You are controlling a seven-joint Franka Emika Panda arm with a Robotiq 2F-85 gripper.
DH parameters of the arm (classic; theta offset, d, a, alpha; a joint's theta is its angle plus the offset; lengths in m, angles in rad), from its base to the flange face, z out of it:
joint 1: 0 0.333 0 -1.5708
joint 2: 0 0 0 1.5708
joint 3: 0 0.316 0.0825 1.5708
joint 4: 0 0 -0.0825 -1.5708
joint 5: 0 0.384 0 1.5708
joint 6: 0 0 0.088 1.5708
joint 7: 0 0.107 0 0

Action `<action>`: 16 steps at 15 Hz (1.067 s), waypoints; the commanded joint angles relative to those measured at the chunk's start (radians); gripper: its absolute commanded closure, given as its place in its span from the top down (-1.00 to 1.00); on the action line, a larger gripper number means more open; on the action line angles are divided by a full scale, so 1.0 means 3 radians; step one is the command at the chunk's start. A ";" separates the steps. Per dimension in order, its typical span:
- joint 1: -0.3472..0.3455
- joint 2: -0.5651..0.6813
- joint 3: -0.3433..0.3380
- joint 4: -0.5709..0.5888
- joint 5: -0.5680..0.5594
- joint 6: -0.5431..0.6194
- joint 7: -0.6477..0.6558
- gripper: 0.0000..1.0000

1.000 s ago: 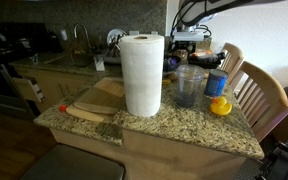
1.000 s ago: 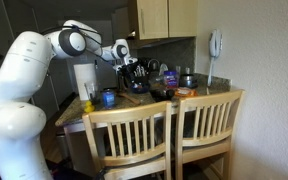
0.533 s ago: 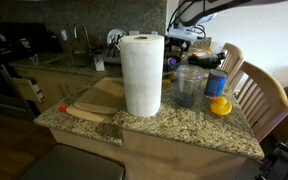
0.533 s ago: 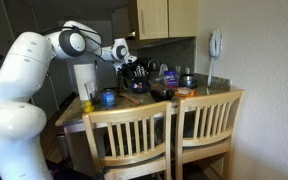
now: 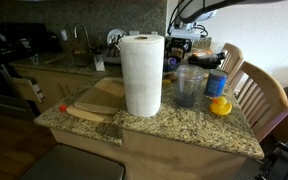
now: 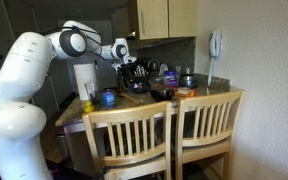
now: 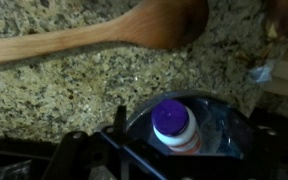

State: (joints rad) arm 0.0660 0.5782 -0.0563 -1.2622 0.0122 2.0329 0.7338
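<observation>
In the wrist view a small white bottle with a purple cap [image 7: 171,120] stands upright inside a round dark blue container [image 7: 224,112] on the speckled granite counter [image 7: 74,90]. It sits straight below the camera, and dark gripper parts frame the bottom of the picture. A wooden spoon [image 7: 134,28] lies across the counter beyond the container. In both exterior views the gripper [image 6: 134,70] [image 5: 189,38] hangs over the cluttered back of the counter, jaws open, holding nothing.
A tall paper towel roll [image 5: 142,75] stands mid-counter beside a wooden cutting board [image 5: 96,100]. A clear plastic cup [image 5: 189,86], a blue can [image 5: 217,82] and a yellow rubber duck [image 5: 220,105] stand close together. Two wooden chairs [image 6: 164,135] line the counter's edge.
</observation>
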 commanded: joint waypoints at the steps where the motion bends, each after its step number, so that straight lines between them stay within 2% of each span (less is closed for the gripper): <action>1: -0.0190 0.0337 0.0133 0.0636 0.0269 -0.0641 -0.0661 1.00; 2: -0.0214 0.0408 0.0141 0.0779 0.0321 -0.0825 -0.0824 1.00; 3: -0.0072 0.0166 0.0019 0.0368 0.0220 -0.0518 -0.0534 1.00; 5: -0.0120 0.0287 0.0034 0.0581 0.0277 -0.0699 -0.0713 1.00; 7: -0.0152 0.0338 0.0078 0.0634 0.0258 -0.0704 -0.0734 1.00; 8: -0.0194 0.0362 0.0128 0.0714 0.0289 -0.0977 -0.1133 1.00; 11: -0.0205 0.0392 0.0143 0.0771 0.0229 -0.1248 -0.1602 1.00; 12: -0.0149 0.0356 0.0089 0.0673 0.0251 -0.1045 -0.1326 1.00; 16: -0.0151 0.0358 0.0089 0.0687 0.0250 -0.1157 -0.1519 1.00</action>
State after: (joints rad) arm 0.0208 0.6856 -0.0296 -1.0561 0.0872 1.6857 0.2779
